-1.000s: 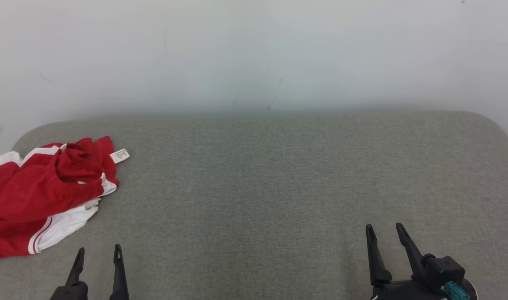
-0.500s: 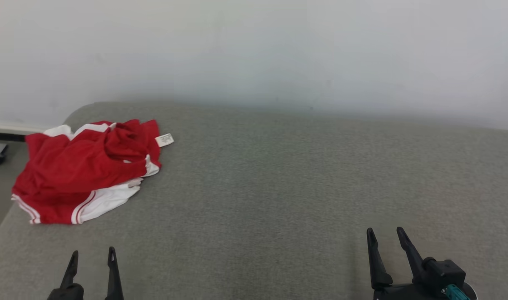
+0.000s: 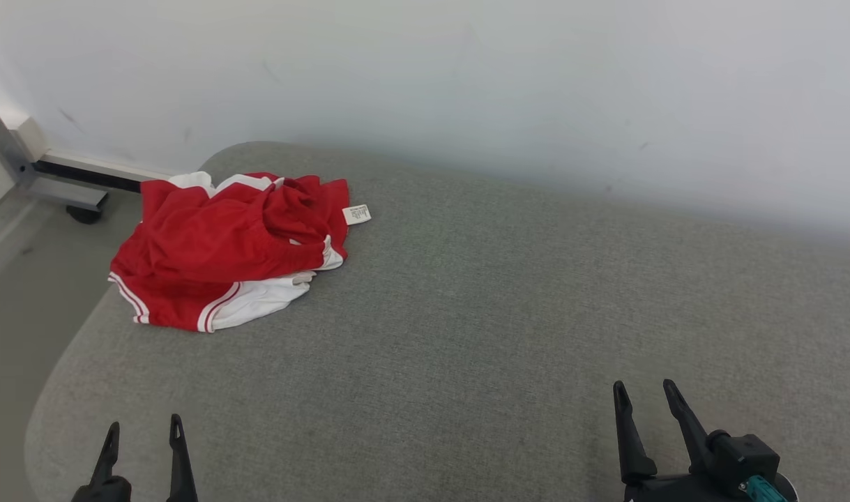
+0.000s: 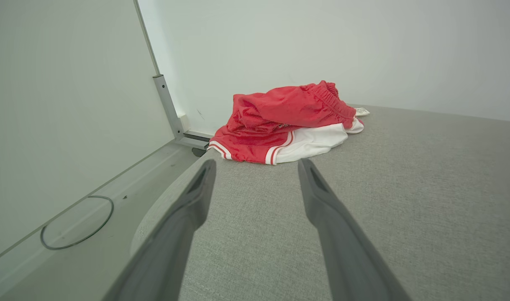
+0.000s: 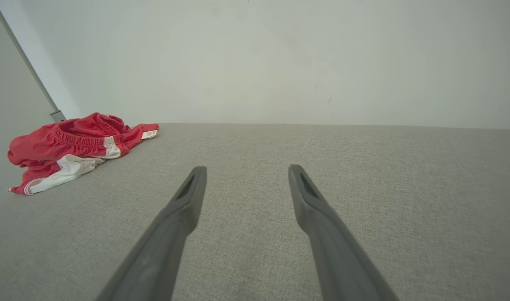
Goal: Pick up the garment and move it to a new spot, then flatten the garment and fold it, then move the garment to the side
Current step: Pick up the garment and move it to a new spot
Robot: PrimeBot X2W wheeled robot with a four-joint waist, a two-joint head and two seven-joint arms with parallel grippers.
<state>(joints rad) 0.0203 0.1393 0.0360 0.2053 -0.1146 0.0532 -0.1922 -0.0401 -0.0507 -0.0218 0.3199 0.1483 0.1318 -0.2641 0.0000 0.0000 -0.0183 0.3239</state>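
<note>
The garment (image 3: 229, 251), a pair of red shorts with white side panels and striped hems, lay crumpled in a loose heap, and neither arm touched it.

The left gripper (image 3: 143, 422) sat at the near left corner of the grey cushioned surface (image 3: 508, 328). Its two dark fingers were spread wide with nothing between them, and their tips aimed roughly toward the heap. In the left wrist view, the shorts (image 4: 288, 121) lay ahead of those fingertips and well apart from them, with bare grey fabric in between. The right gripper (image 3: 643, 384) was at the near right, its fingers just as widely parted and empty. In its own wrist view, the heap (image 5: 70, 142) lay far off to the left. Both grippers hung above the cushion.

The shorts occupied the far left corner of the cushion, close to its rounded edge. The elastic waistband was bunched on top, and a small white label (image 3: 356, 214) stuck out on the side facing the middle of the surface. Behind the cushion rose a plain pale wall (image 3: 466, 84). Past the left edge were a grey floor (image 3: 20, 293), a slanted metal post (image 4: 167, 104) with a dark caster (image 3: 84, 215) at its foot, and a thin cable (image 4: 77, 221) looped on the floor.
</note>
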